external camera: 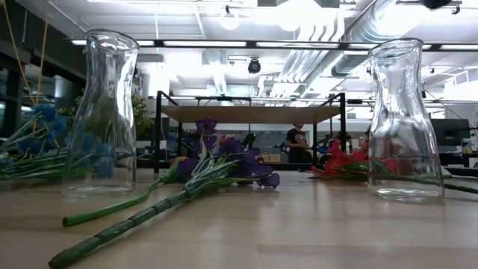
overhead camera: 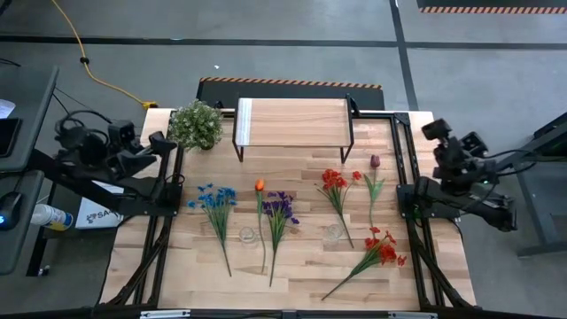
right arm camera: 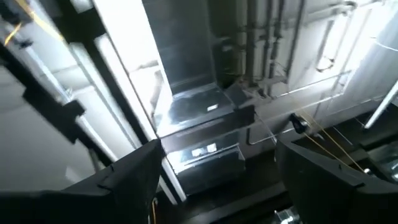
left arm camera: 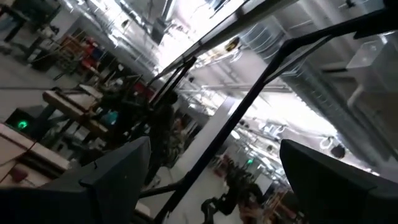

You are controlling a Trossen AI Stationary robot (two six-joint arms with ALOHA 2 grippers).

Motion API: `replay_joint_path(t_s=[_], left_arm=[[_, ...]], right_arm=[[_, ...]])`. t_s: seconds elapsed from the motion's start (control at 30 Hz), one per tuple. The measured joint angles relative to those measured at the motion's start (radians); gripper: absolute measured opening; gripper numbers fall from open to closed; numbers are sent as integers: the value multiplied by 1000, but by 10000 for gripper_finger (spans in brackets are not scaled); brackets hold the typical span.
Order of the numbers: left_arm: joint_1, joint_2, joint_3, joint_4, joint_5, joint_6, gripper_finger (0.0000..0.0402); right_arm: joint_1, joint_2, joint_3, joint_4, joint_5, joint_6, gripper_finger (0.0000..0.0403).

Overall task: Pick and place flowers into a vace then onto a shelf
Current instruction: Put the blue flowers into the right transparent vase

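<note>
High view: flowers are laid out flat around two empty vases for easy picking, while both grippers are parked aside, jaws apart.

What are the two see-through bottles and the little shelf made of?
The vases look like clear glass: you see flowers through them, and they shine. The shelf seems a pale wooden plank, grain showing, on thin black legs, probably metal.
</note>
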Motion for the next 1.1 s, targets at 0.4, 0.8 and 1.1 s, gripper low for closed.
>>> replay_joint_path(t_s=[0.4, 0.8, 1.1], left_arm=[[0, 302, 306, -304, 9, -172, 390], [0, 505, 605, -621, 27, -298, 390], [0, 585, 674, -952, 109, -621, 390]], right_arm=[[0, 2, 356, -552, -36, -82, 303], [0, 2, 422, -591, -38, -106, 303], [0, 2, 422, -670, -38, -106, 303]])
